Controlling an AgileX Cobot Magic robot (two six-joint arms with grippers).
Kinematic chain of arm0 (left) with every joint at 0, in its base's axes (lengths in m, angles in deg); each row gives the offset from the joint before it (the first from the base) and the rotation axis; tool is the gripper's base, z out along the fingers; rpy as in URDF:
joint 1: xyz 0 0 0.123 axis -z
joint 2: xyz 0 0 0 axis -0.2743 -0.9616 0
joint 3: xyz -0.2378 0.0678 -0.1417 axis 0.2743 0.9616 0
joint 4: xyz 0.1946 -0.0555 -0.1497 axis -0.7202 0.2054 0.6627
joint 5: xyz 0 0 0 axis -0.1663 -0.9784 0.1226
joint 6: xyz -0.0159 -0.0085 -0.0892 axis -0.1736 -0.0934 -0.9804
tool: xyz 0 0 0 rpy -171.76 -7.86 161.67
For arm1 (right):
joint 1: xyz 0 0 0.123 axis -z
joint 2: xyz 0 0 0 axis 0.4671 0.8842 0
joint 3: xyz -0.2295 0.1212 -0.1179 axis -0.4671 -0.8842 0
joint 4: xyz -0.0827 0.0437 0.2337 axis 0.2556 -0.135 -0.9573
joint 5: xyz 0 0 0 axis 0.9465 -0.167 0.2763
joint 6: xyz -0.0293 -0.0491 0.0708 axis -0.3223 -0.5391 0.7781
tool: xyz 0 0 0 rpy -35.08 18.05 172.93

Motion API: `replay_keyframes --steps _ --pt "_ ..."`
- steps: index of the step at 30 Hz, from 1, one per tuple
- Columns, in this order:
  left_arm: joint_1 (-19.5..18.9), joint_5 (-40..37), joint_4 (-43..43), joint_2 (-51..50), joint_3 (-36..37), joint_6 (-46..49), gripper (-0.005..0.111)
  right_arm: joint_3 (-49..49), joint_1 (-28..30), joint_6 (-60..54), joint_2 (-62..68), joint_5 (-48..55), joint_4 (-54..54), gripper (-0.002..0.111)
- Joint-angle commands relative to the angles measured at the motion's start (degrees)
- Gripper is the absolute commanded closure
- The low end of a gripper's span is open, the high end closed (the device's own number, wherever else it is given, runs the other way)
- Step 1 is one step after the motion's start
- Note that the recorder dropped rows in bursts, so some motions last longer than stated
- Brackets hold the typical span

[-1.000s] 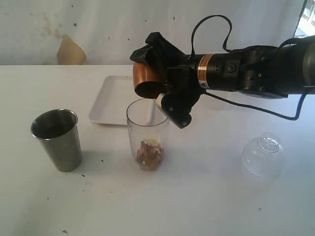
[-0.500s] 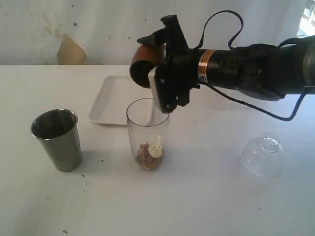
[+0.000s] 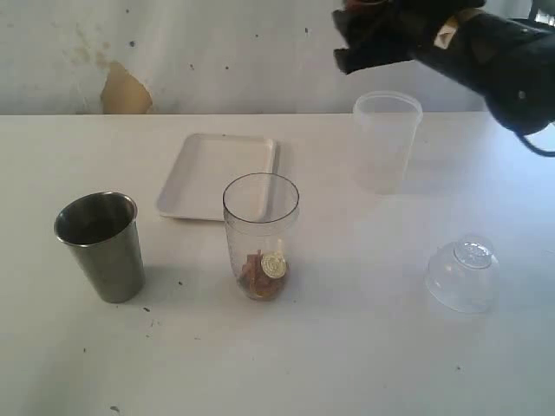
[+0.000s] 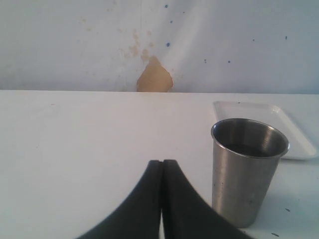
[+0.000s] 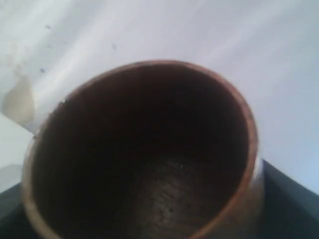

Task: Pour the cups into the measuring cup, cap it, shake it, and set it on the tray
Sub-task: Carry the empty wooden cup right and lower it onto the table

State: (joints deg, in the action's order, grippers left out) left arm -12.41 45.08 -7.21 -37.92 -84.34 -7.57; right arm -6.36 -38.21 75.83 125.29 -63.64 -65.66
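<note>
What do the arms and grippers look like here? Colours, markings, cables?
Left gripper: two smooth matte-black jaws, curved and tapering to narrow tips. Right arm: bulky black casing with a small pale patch. It is blurred, so no label can be read. A thin black cable shows under it.

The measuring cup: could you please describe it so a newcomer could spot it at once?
On the white table, find the flat white tray; the measuring cup stands in front of it, right of the steel tumbler. Unlike the frosted container behind, it is clear and holds brownish bits at its bottom.
</note>
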Motion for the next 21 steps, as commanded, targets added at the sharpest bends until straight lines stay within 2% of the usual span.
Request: replay_keyframes --steps 1,9,17,21 --pt "0.1 0.7 -0.2 0.3 0.2 0.0 0.107 0.0 8.5 0.6 -0.9 5.4 -8.8 0.108" --pt "0.1 0.7 -0.2 0.3 0.2 0.0 0.107 -1.2 21.6 5.5 6.1 8.8 -10.1 0.108" --pt "0.1 0.7 -0.2 0.3 0.2 0.0 0.107 -1.7 23.0 5.0 18.1 5.4 -5.3 0.108" --pt "0.1 0.7 -0.2 0.3 0.2 0.0 0.107 -1.7 23.0 12.4 22.9 -1.4 2.3 0.108"
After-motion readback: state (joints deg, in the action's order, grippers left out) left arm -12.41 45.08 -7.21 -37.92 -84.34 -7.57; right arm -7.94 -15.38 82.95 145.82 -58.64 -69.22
